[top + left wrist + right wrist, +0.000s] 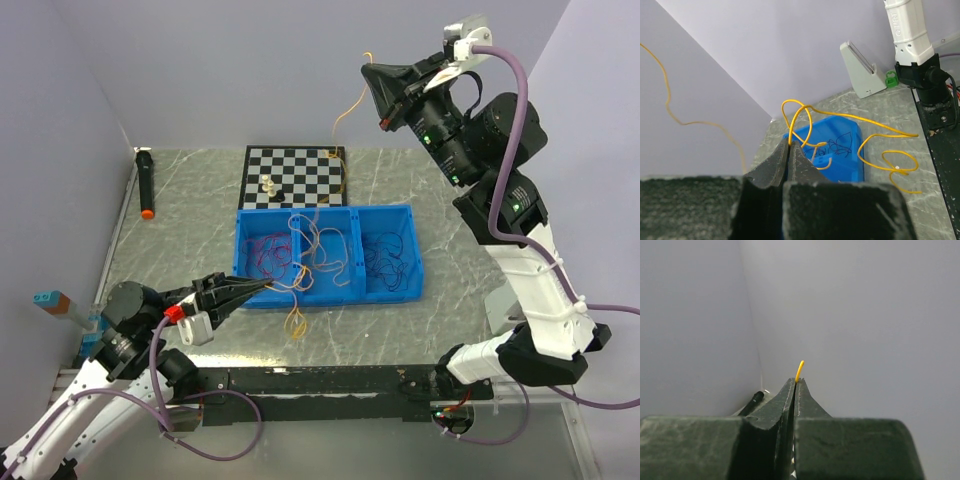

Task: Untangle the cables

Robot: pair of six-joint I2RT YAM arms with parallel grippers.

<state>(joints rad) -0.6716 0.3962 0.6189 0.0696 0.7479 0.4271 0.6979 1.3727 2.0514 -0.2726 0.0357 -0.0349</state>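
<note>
The cables lie in a blue three-part bin (400, 295): red-magenta wires (262, 252) on the left, orange-yellow ones (322, 250) in the middle, dark ones (385, 250) on the right. My left gripper (268, 287) is held well above the bin's front left corner, shut on a yellow wire (805, 107) that loops up from its tips (789, 141). A yellow loop (296, 320) hangs in the air in front of the bin. My right gripper (368, 68) is raised high at the back, shut on a yellow wire end (799, 369). That strand (345, 112) hangs down toward the chessboard.
A chessboard (310, 162) with two small pieces (268, 184) lies behind the bin. A black marker with an orange tip (146, 185) lies at the far left. Coloured blocks (50, 300) sit off the table's left edge. A white stand (862, 70) is at the table's right side.
</note>
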